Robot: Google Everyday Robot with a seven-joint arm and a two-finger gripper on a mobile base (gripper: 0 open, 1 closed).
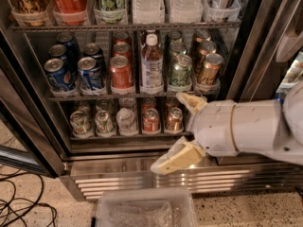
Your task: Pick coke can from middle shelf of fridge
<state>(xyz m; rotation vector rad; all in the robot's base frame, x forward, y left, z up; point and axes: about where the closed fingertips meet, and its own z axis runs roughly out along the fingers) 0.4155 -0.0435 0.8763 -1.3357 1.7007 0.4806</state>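
Note:
The coke can is a red can with a silver top, at the front of its row on the bottom shelf of the fridge. More red cans stand behind it. My gripper is open, its cream fingers spread wide. The upper finger is just below the middle shelf's rail under the green can. The lower finger is in front of the steel base. The gripper is to the right of the coke can, not touching it, and hides the right end of the bottom shelf.
Blue Pepsi cans stand on the shelf above the coke can, a bottle, a green can and a bronze can to their right. A tall Coca-Cola can is on the top shelf. A clear bin and cables lie on the floor.

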